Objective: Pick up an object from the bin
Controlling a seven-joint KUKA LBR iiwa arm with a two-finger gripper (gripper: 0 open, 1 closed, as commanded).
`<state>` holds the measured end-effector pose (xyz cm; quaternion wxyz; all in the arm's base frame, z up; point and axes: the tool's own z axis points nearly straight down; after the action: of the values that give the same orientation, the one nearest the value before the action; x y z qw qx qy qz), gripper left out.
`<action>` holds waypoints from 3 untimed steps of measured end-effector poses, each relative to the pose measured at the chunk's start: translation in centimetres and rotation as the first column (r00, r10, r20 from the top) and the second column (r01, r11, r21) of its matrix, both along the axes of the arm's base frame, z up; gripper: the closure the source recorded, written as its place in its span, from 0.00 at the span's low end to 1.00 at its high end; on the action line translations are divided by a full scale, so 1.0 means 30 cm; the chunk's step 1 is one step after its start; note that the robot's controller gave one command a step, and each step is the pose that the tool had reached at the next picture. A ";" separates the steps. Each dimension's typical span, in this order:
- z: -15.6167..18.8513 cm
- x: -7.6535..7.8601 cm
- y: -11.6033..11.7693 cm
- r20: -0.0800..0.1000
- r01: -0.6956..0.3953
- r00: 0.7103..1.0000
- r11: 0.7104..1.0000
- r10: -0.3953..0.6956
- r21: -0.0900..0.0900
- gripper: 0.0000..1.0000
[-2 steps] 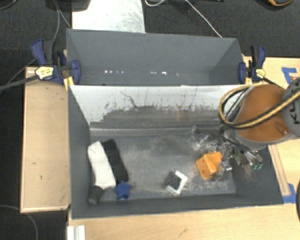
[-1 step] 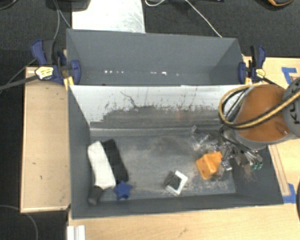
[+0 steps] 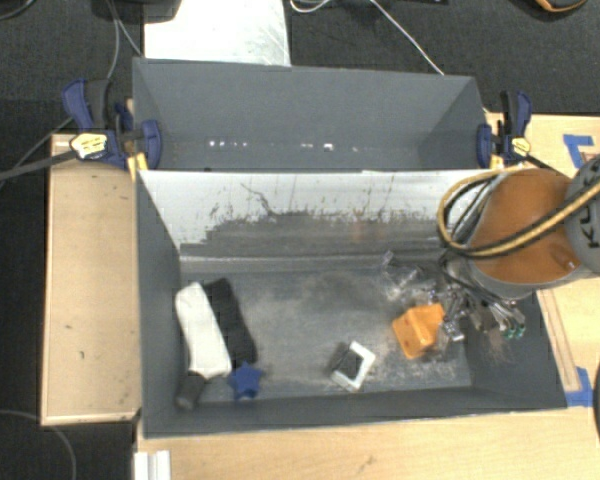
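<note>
My gripper point(image 3: 456, 316) is low at the right end of the bin, below the arm's orange cover. A small orange block point(image 3: 417, 331) lies right against its left side, on the bin floor or just above it; I cannot tell whether it is gripped. A crumpled piece of clear plastic point(image 3: 402, 280) sits just behind the block, close to the gripper. Further left on the floor lies a small white and black square thing point(image 3: 351, 364).
At the bin's left end a white padded roll point(image 3: 201, 330) lies beside a black strip point(image 3: 232, 320), with a small blue piece point(image 3: 245, 380) at their near end. The arm comes in over the right rim.
</note>
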<state>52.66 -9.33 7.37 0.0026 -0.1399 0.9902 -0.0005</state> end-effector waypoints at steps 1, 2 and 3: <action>0.000 0.000 0.000 0.000 -0.003 1.000 1.000 0.003 0.000 1.00; 0.000 0.000 0.000 0.000 -0.005 1.000 1.000 0.005 0.000 1.00; 0.000 0.000 0.000 0.000 -0.007 1.000 1.000 0.007 0.000 1.00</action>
<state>52.67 -9.34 7.38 0.0028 -0.1431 0.9897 -0.0007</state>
